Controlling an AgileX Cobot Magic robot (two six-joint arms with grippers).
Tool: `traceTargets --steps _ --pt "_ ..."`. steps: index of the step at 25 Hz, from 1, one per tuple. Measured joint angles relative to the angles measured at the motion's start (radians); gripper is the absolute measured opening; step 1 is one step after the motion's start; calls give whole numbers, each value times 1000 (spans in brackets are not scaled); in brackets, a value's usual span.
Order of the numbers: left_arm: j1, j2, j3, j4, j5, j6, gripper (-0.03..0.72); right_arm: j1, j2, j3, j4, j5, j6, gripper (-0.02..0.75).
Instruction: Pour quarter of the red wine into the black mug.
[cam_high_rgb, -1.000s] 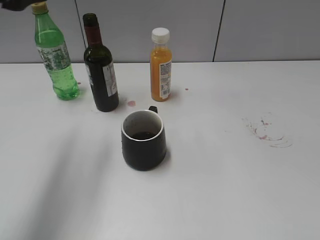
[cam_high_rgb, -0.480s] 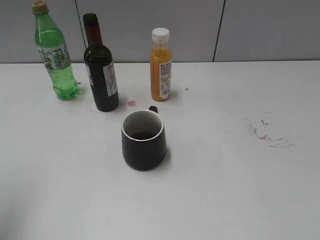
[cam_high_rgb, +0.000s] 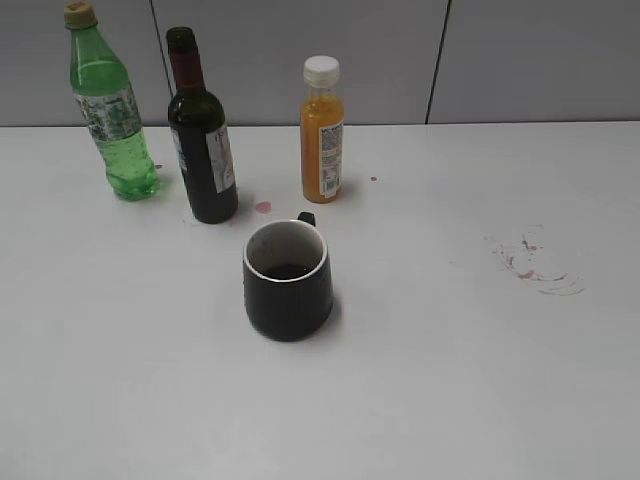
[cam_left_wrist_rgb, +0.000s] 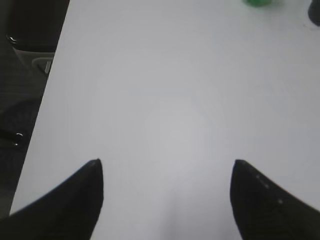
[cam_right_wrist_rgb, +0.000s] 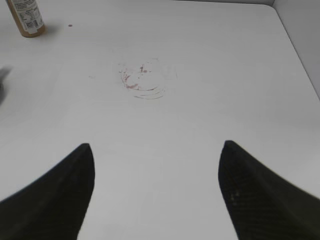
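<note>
- White table (cam_high_rgb: 450, 380), red ring stains (cam_high_rgb: 535, 262) right of centre
- Red wine (cam_high_rgb: 201, 130) upright, far left, between green bottle (cam_high_rgb: 108, 105) and orange juice bottle (cam_high_rgb: 322, 130); small red spot beside its base
- Black mug (cam_high_rgb: 288, 280) just near of wine, dark liquid at bottom
- Left gripper (cam_left_wrist_rgb: 167, 167) jaws wide apart, holding nothing, over bare table
- Right gripper (cam_right_wrist_rgb: 156, 150) jaws wide apart, holding nothing, near of stains

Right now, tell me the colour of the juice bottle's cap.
White cap on the orange juice bottle, clearest in the exterior view.
</note>
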Motion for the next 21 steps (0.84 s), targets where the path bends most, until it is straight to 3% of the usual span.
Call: traceTargets --steps 6,21 --pt "3 -247 127 -33 -3 0 589 0 0 0 0 0 0 585" --pt "3 -643 265 -36 -25 0 589 0 0 0 0 0 0 585"
